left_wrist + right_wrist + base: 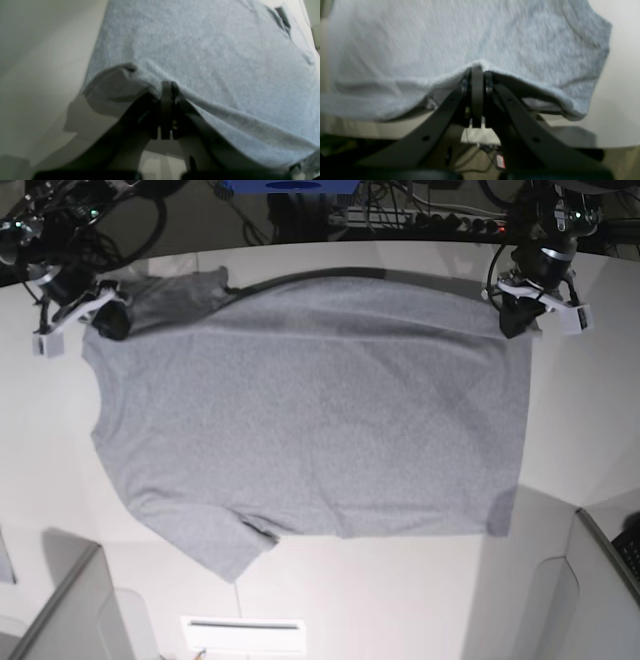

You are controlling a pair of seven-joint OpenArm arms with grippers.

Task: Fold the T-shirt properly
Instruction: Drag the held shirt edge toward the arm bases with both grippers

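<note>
Grey cloth filled most of what I saw: the T-shirt [310,415] lay spread plain side up on the white table [400,600], its far edge lifted at two corners. My left gripper [167,86] was clamped tight on the fabric at one far corner of the T-shirt, jaws pressed together with cloth bunched between them. My right gripper [478,71] pinched the other far corner by the sleeve likewise. I saw two containers on the table.
</note>
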